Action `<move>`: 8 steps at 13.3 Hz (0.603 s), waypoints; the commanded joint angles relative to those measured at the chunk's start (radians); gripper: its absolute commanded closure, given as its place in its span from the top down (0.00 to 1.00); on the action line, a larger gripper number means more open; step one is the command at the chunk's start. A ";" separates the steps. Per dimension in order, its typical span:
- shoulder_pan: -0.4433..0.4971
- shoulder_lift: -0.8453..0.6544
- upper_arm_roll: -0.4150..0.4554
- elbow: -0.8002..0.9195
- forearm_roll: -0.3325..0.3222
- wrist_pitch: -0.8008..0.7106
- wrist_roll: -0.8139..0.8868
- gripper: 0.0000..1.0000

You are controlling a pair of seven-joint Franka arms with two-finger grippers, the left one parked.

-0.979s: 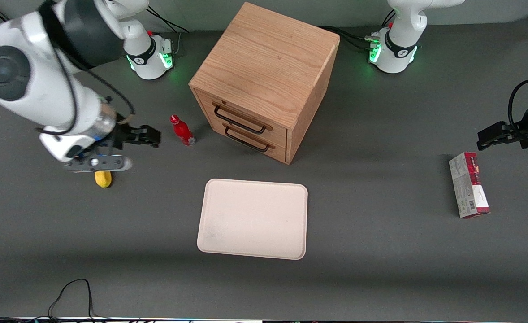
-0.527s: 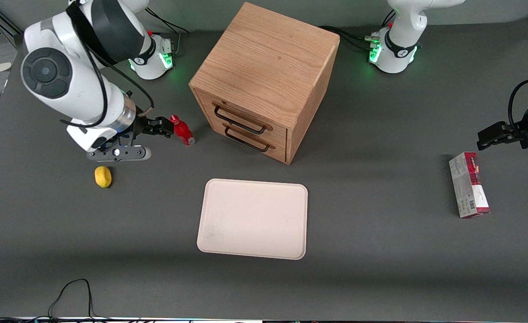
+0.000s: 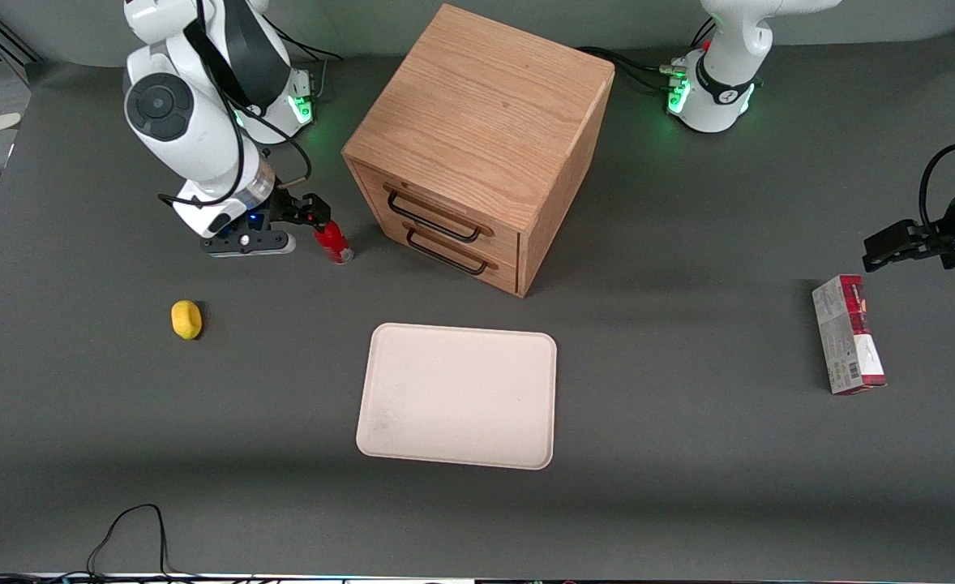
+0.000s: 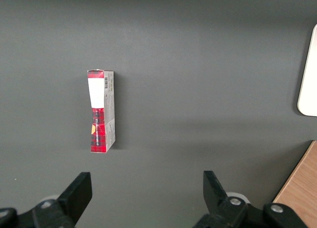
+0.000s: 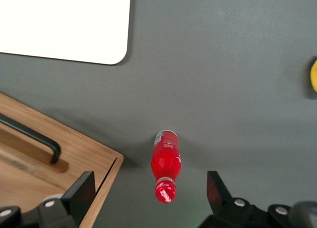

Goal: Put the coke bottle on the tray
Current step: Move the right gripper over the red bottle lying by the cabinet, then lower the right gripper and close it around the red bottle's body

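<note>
i've got the hand (image 3: 318,212) hanging right over the small red coke bottle with the red cap and clear base (image 3: 333,242), fingers (image 5: 83,189) spread wide with the bottle (image 5: 166,167) centred in the gap and not touched, because i'd judge this the line-up before a descent. the bottle stands upright on the dark grey table (image 3: 688,454), just beside the oak-coloured wooden drawer cabinet with two black handles (image 3: 477,146), so i reckon the finger nearest the wood has little room and a nudge could tip the bottle. the large flat pale cream-pink tray with rounded corners (image 3: 457,395) lies bare, nearer the front camera than the cabinet, well apart from the bottle. a small yellow lemon-like lump (image 3: 186,319) sits toward the working arm's end, clear of the route. a red-and-grey rectangular carton (image 3: 848,333) lies flat toward the parked arm's end. the table looks matte and even.
</note>
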 commanded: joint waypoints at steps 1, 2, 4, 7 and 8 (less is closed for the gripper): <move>0.032 -0.046 -0.006 -0.119 0.004 0.101 0.009 1.00; 0.035 -0.048 -0.006 -0.149 0.004 0.129 0.012 1.00; 0.036 -0.046 -0.006 -0.203 0.004 0.187 0.016 1.00; 0.037 -0.064 -0.004 -0.295 0.005 0.267 0.016 1.00; 0.037 -0.074 -0.004 -0.309 0.005 0.267 0.017 1.00</move>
